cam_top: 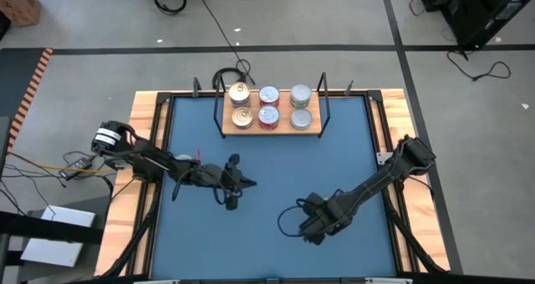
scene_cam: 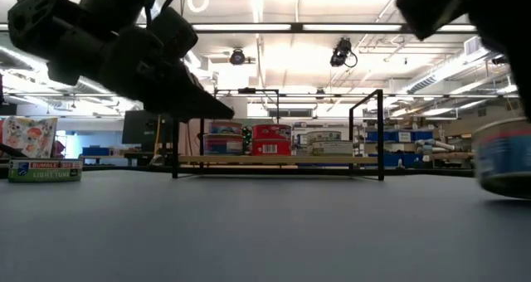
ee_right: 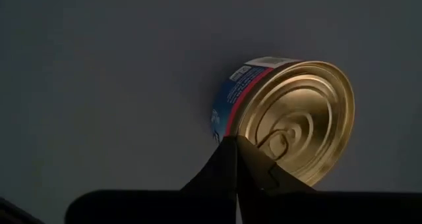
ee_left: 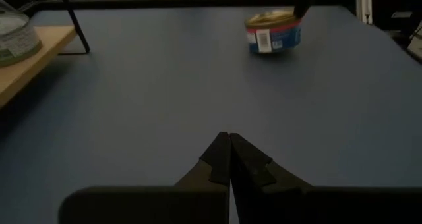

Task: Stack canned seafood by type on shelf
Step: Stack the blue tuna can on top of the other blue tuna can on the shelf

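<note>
The shelf [cam_top: 272,127], a light-wood board with black wire uprights, stands at the table's far side. It carries six tins: gold-lidded [cam_top: 241,93] on the left, silver-lidded with red sides [cam_top: 268,95] in the middle, plain silver-lidded [cam_top: 300,97] on the right. One more gold-lidded tin [ee_right: 290,118] with blue and red sides hangs from my right gripper over the blue table's near right; the left wrist view shows this tin [ee_left: 273,31] too. My right gripper [ee_right: 236,140] is shut, its tips at this tin's lid. My left gripper [ee_left: 229,135] is shut above bare table left of centre [cam_top: 249,182]. My right gripper holds the tin from almost straight above, and its shut fingertips [ee_right: 247,159] lie at the rim of the gold lid [ee_right: 264,135]. The tin hangs tilted, clear of the table.
Wooden rims [cam_top: 146,134] border the blue table on its left and right sides. A black cable [cam_top: 226,73] loops behind the shelf. A small green-labelled tin [scene_cam: 46,170] shows at the far left in the low view. Open blue surface lies between the shelf and both grippers.
</note>
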